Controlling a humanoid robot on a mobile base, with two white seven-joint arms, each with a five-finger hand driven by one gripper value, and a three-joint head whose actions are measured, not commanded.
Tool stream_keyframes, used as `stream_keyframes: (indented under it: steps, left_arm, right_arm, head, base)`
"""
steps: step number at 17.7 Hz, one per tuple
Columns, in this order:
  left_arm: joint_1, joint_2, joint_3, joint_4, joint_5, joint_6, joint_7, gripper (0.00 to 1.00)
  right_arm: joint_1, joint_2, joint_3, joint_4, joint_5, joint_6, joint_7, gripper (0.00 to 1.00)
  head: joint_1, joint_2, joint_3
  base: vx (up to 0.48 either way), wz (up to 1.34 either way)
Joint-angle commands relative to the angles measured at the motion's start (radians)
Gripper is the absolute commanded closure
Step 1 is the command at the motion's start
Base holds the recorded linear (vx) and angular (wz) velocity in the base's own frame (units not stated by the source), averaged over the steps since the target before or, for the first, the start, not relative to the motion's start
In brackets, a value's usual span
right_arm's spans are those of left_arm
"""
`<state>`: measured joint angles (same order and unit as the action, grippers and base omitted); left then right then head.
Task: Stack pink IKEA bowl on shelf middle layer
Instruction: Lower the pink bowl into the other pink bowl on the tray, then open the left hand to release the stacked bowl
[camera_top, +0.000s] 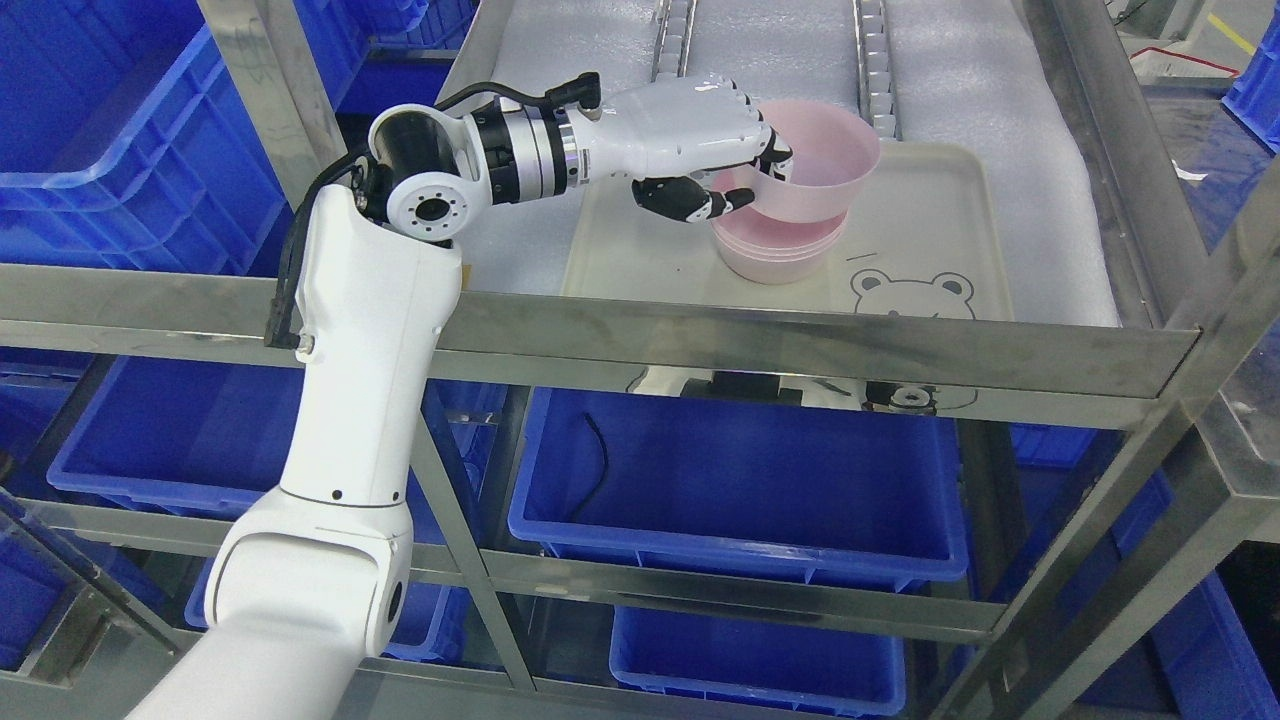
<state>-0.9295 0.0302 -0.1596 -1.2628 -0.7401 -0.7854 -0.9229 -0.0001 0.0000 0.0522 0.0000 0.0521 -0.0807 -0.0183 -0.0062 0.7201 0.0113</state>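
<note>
shelf tray (940, 200) | left hand (700, 135) grips pink bowl (825, 150) | on bowl stack (775, 255)

We lose the left rim of the translucent pink plastic bowl (815, 160) behind the white left robot hand (700, 150); that bowl covers the inside of the pink bowls (775, 255) stacked beneath, their number unclear

Bright, even light from overhead fills the scene, and shadows are soft and short. Glare sits on the steel shelf rail (800, 345) across the middle and on the glossy white arm (350, 400) at the near left. The far foam sheet (960, 90) is washed nearly white. Focus is fairly sharp throughout, with slight softness and bending of straight lines toward the right edge.
</note>
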Motion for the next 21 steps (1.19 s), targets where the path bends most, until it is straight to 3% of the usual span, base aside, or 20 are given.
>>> stream_keyframes:
  steps: [1,10,11,12,13,18,21]
  left_arm:
    - [-0.006,-0.013,-0.032,0.12,-0.079,0.0,0.006,0.95]
    - [-0.078,-0.013,0.008,0.128,-0.074,0.0,0.003,0.91]
    - [-0.08,-0.013,0.008,0.128,-0.074,0.0,0.003,0.8]
    - [-0.077,-0.013,0.008,0.128,-0.076,0.0,0.001,0.56]
    - [-0.069,-0.013,0.008,0.128,-0.079,0.0,0.001,0.38]
    - [-0.048,-0.013,0.026,0.119,-0.059,0.0,0.007,0.23]
    - [-0.039,-0.013,0.054,0.07,0.269,0.0,0.079,0.09]
  right_arm:
    - [0.003,-0.017,0.0,-0.017,0.0,-0.001,0.0,0.0]
    - [0.005,-0.017,0.0,-0.017,0.0,-0.001,0.0,0.0]
    - [0.003,-0.017,0.0,-0.017,0.0,-0.001,0.0,0.0]
    - [0.003,-0.017,0.0,-0.017,0.0,-0.001,0.0,0.0]
    - [0.003,-0.017,0.0,-0.017,0.0,-0.001,0.0,0.0]
    - [0.003,-0.017,0.0,-0.017,0.0,-0.001,0.0,0.0]
    - [0.003,-0.017,0.0,-0.017,0.0,-0.001,0.0,0.0]
  head:
    - [0.0,0.0,0.0]
    - [0.0,0.0,0.0]
    - [0.0,0.0,0.0]
    - [0.0,0.0,0.0]
    - [0.0,0.0,0.0]
    - [0.0,0.0,0.0]
    - [0.0,0.0,0.0]
  base:
    - [0.0,0.0]
    - [0.0,0.0]
    - [0.0,0.0]
    - [0.0,0.0]
    - [0.0,0.0]
    - [0.0,0.0]
    - [0.0,0.0]
